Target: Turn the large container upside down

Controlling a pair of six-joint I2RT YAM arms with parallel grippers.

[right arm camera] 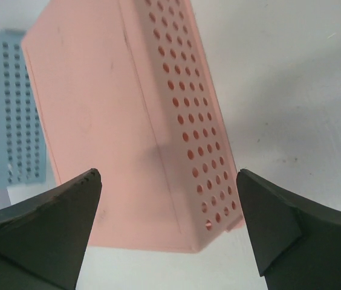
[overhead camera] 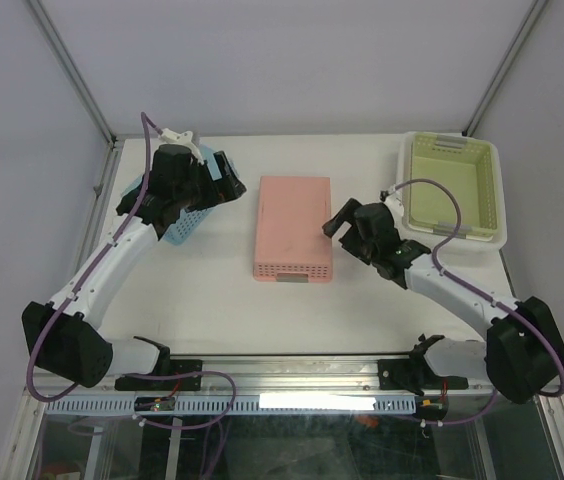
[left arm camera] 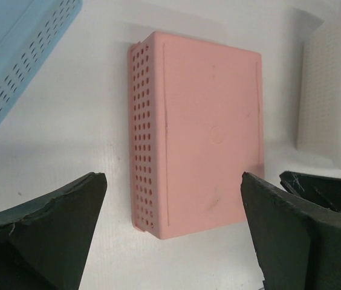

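From the top view, the pink container (overhead camera: pixel 294 228) lay in the middle of the desk (overhead camera: pixel 362 300) with its solid base facing up, so the turn looked done. The right tool (overhead camera: pixel 339 216) stood just beside its right long wall, jaws wide and holding nothing. The left tool (overhead camera: pixel 224 176) hung over the blue basket (overhead camera: pixel 188 224), well apart from the pink one.

From the left wrist view, that tool was spread wide and empty. The container showed a smooth flat base and a perforated side wall.

From the right wrist view, the fingers (right arm camera: pixel 49 223) stood wide apart with the perforated wall between them, not touching it.

It was probably thin, light, fairly stiff plastic, and slippery on top. A long wall or the rim would be the place to pinch.
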